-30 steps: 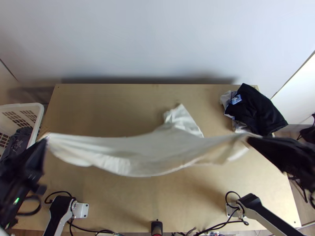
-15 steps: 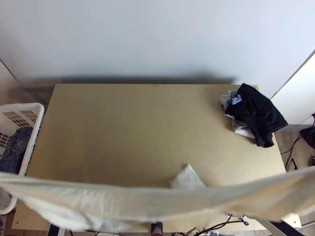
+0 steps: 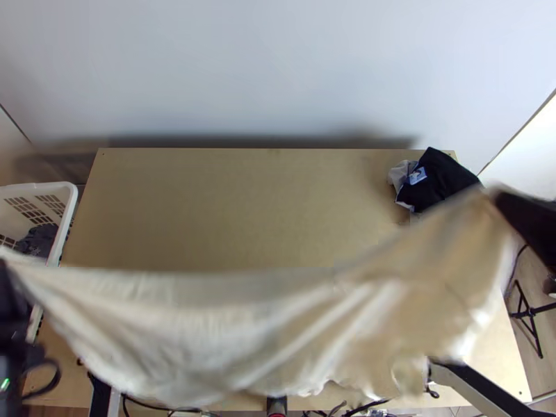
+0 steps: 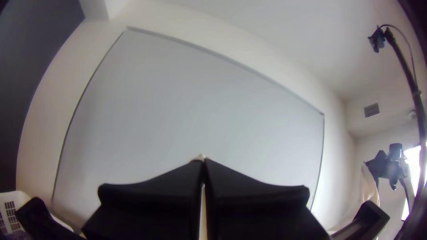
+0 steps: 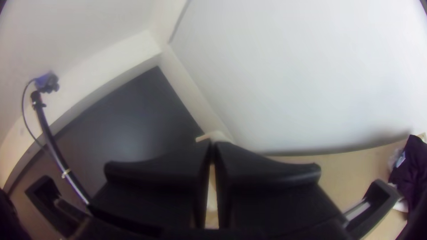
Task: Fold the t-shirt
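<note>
- By the left gripper [image 4: 203,161], one end is clenched.
- The t-shirt [image 3: 174,313] is slung above the table [image 3: 229,208]; limp, light handling is expected, best held by spread corners.
- Its other end is pinched by the right gripper [image 5: 213,143].

Just beyond the left gripper [image 3: 5,270] is a white latticed basket [image 3: 71,208] holding dark cloth [image 3: 38,240]. Inward from the right gripper [image 3: 497,197], a black garment [image 3: 445,177] lies bunched over pale cloth [image 3: 399,174] on the wooden table [image 3: 208,208]. A pale wall [image 3: 278,69] rises beyond both grippers.
</note>
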`<action>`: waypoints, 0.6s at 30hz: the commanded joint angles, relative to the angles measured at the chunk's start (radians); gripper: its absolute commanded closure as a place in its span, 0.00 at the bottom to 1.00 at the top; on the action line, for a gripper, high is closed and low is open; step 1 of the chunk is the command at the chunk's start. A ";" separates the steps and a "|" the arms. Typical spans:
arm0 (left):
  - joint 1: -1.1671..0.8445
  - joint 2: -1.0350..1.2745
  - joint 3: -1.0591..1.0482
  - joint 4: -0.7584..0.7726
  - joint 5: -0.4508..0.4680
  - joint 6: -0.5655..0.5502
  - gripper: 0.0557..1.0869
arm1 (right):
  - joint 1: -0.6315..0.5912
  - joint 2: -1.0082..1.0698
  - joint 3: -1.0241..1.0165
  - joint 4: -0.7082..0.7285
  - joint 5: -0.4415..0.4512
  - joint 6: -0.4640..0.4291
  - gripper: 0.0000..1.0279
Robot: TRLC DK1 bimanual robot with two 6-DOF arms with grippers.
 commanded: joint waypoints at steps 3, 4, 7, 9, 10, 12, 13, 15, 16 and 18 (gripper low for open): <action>0.046 0.026 -0.412 0.301 0.003 0.008 0.97 | -0.047 0.050 -0.508 0.340 0.009 0.005 0.97; 0.042 0.037 -0.464 0.345 0.005 0.025 0.97 | -0.050 0.062 -0.555 0.375 0.009 -0.002 0.97; 0.003 0.078 -0.602 0.466 0.005 0.067 0.97 | -0.062 0.102 -0.698 0.504 0.009 -0.002 0.97; -0.032 0.133 -0.681 0.558 0.000 0.091 0.97 | -0.089 0.151 -0.779 0.593 0.012 -0.004 0.97; -0.052 0.181 -0.714 0.621 -0.009 0.100 0.97 | -0.104 0.183 -0.808 0.625 0.012 -0.007 0.97; -0.090 0.319 -0.748 0.715 -0.040 0.126 0.97 | -0.124 0.254 -0.853 0.699 0.016 -0.021 0.97; -0.109 0.410 -0.751 0.776 -0.066 0.136 0.97 | -0.133 0.294 -0.863 0.729 0.016 -0.027 0.97; -0.122 0.598 -0.734 0.890 -0.086 0.143 0.97 | -0.148 0.383 -0.860 0.774 0.018 -0.039 0.97; -0.121 0.693 -0.714 0.939 -0.092 0.142 0.97 | -0.156 0.430 -0.854 0.803 0.022 -0.044 0.97; -0.122 0.871 -0.650 1.002 -0.101 0.142 0.97 | -0.167 0.530 -0.833 0.874 0.041 -0.042 0.97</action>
